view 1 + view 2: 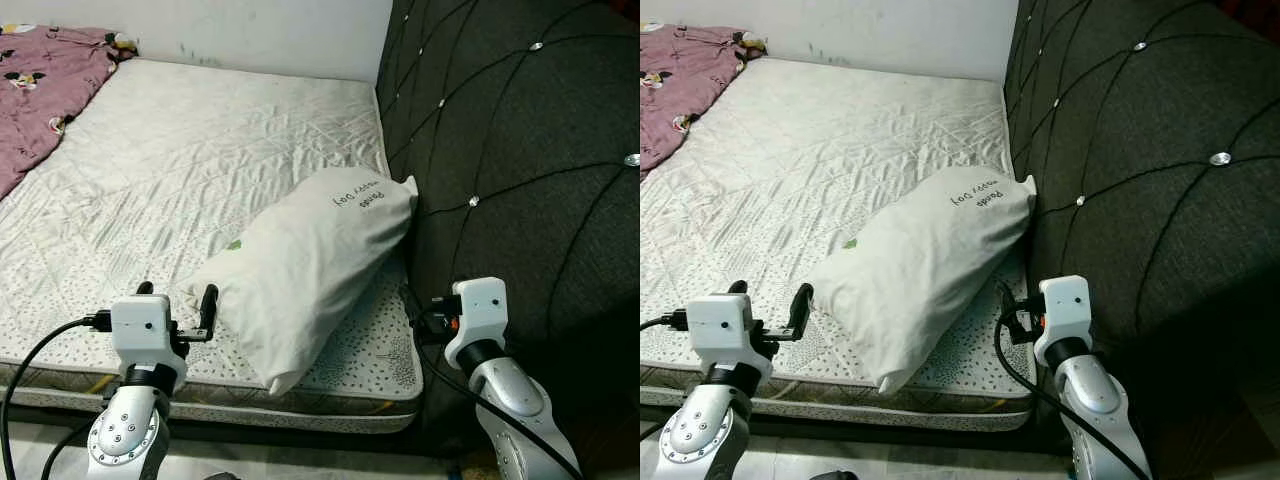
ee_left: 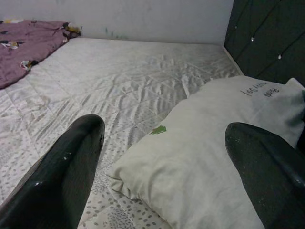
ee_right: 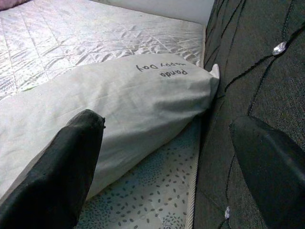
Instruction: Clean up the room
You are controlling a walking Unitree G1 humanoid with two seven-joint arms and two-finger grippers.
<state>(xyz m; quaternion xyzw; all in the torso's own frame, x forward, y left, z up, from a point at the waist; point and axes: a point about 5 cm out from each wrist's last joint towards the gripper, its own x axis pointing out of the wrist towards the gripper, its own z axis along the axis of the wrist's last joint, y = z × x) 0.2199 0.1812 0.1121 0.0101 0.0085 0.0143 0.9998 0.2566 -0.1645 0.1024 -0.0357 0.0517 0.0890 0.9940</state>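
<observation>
A white pillow (image 1: 310, 260) with handwriting on one end lies slanted on the bare quilted mattress (image 1: 180, 170). Its far corner touches the dark tufted headboard (image 1: 520, 150) and its near corner reaches the bed's front edge. My left gripper (image 1: 178, 297) hovers open over the mattress edge, just left of the pillow's near-left corner, with nothing between its fingers. My right gripper (image 3: 167, 124) is open and empty beside the pillow's right side. One of its fingers (image 3: 71, 167) is toward the pillow and the other (image 3: 271, 167) is against the headboard.
A mauve patterned blanket (image 1: 45, 90) is bunched at the mattress's far left corner. A white wall (image 1: 260, 30) runs behind the bed. The headboard stands along the right side. Pale floor (image 1: 300, 465) shows below the bed's front edge.
</observation>
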